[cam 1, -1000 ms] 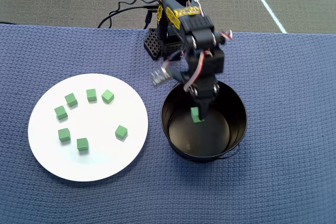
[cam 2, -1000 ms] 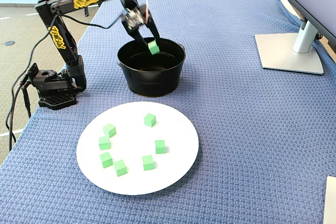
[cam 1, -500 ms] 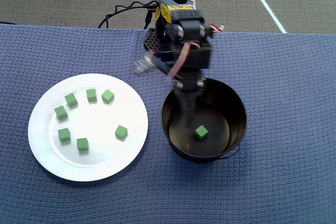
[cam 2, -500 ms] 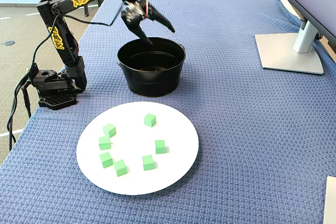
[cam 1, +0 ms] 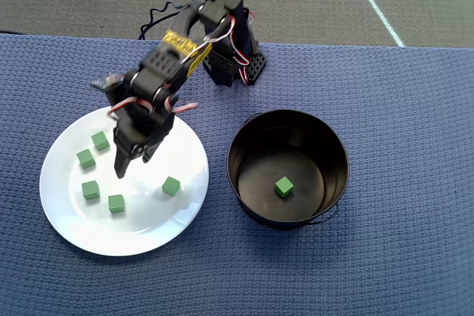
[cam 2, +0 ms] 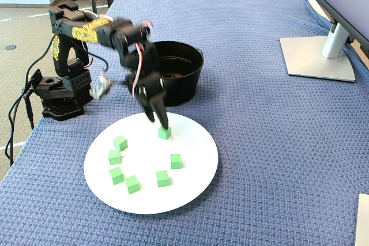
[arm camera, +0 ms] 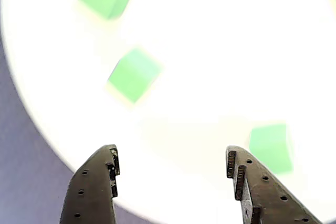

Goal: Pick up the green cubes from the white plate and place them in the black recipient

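Arm has swung away from the black recipient (cam 1: 287, 168) and now reaches over the white plate (cam 1: 74, 220); a second ago it held a cube above the pot, and that cube now lies loose on the pot floor (cam 1: 283, 186).

Count, overhead view: one cube in the pot, five visible on the plate at (cam 1: 100, 140), (cam 1: 86, 158), (cam 1: 90, 190), (cam 1: 116, 203) and (cam 1: 171, 186). The arm covers the plate's upper middle there, so some cubes are hidden. Fixed view shows seven green cubes (cam 2: 165, 132) on the plate, one of them just at the fingertips. Eight cubes seen in all. One plate, one pot.

Gripper (cam 1: 129, 164): pointed down over the plate, tips low above its surface. Wrist view shows the two fingers (arm camera: 94, 182) spread wide apart, nothing between them but bare white plate. Three cubes appear in that view, blurred; one sits just beyond the right finger (arm camera: 270, 148), apart from it. Fingers grip nothing.

Pot stands on the blue cloth (cam 1: 415, 146) to the right of the plate in the overhead view, near it but not touching.
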Controlling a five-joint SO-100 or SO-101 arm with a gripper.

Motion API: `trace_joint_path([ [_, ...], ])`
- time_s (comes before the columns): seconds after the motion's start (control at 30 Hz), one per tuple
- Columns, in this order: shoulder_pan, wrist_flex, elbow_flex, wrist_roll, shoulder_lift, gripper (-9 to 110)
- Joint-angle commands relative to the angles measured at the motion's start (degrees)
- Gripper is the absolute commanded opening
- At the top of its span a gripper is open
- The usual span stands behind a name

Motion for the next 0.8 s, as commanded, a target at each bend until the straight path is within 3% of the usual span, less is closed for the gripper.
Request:
trace_joint_path([
  [0.0, -1.2, -2.1, -1.7, 2.4, -1.8, 18],
  [0.4, -14.0, 0.8, 1.8, 1.1, -2.4, 18],
  [0.77, -13.4, -0.6, 9.8, -1.4, 3.1, 18],
])
